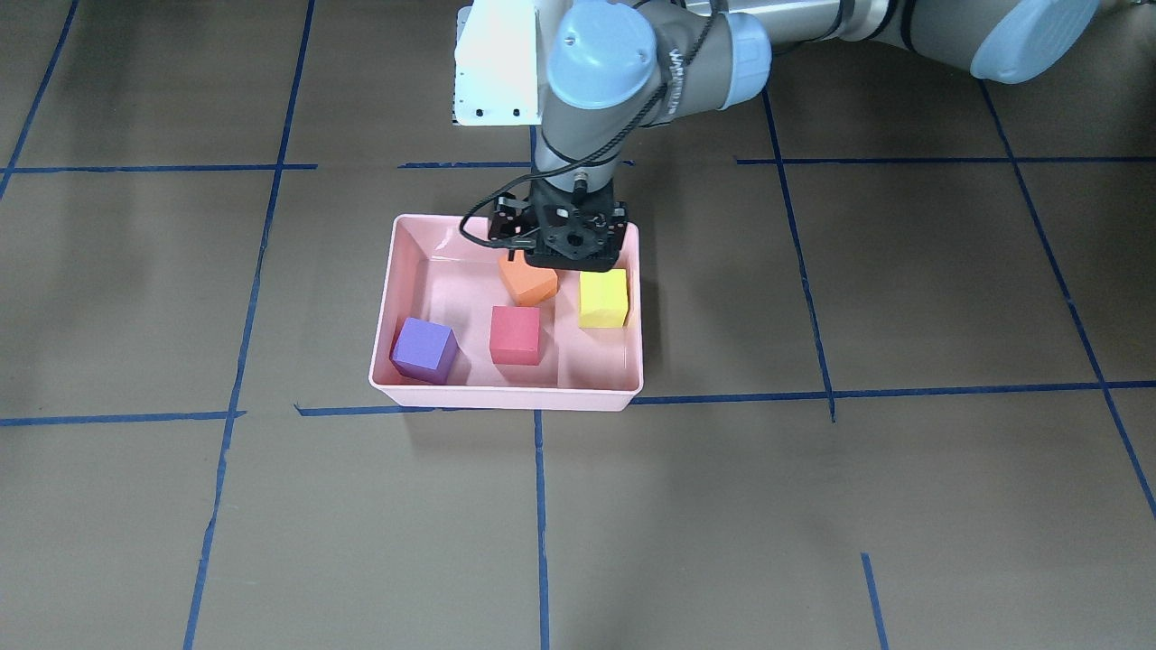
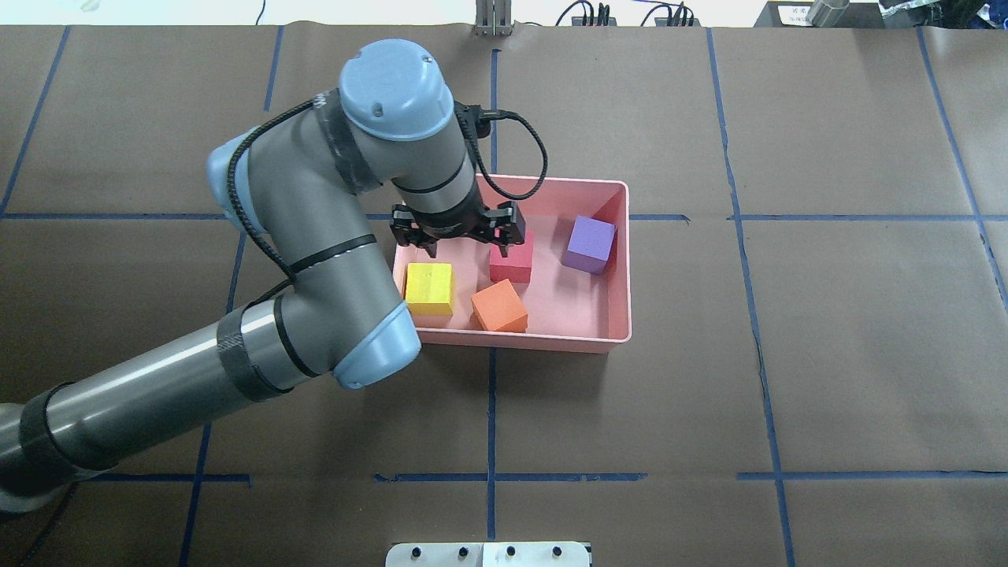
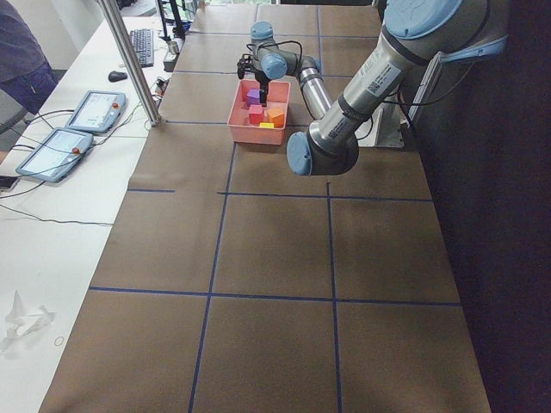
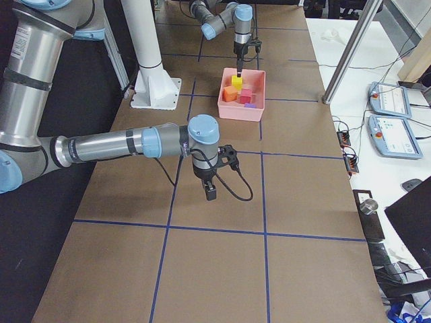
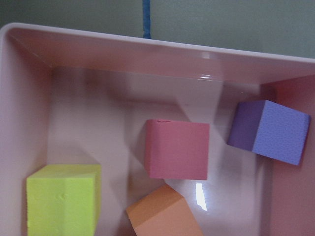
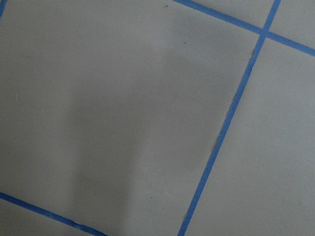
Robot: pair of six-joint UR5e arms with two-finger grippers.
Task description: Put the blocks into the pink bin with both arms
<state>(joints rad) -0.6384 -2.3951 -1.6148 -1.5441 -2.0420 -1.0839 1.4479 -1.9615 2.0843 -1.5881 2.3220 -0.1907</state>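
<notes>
Surface (image 2: 827, 354): brown paper, ruled into large squares with blue tape (image 2: 491, 409). White bench (image 3: 52, 224) alongside carries two tablets (image 3: 95, 110) and a keyboard (image 3: 140, 45).
Pink bin (image 2: 551, 342): flat on the surface near its middle, long sides across the robot's front. All four blocks lie inside.
Yellow-green block (image 2: 429, 287): at the bin's end on the robot's left, square to the walls.
Orange block (image 2: 499, 305): by the robot-side wall, turned at an angle. Just beside the red one; touching or not, I cannot tell.
Red block (image 2: 516, 268): mid-floor, square to the walls.
Purple block (image 2: 589, 244): toward the bin's end on the robot's right, slightly turned, apart from the others.
Left arm (image 2: 315, 236): reaches in from the robot's left, wrist pointing straight down over the bin.
Left pincer (image 2: 466, 248): hangs above the blocks, fingers spread, nothing between them. Its wrist view looks down on all four blocks.
Right arm (image 4: 114, 146): stretched low over bare surface, well apart from the bin.
Right pincer (image 4: 210, 192): points down at the paper. Seen only from the side, so I cannot tell whether it is spread or pressed together.
Writing: white lettering on the dark band (image 1: 677, 68) at the left arm's wrist joint starts "WAR". The rest is too small to read.
</notes>
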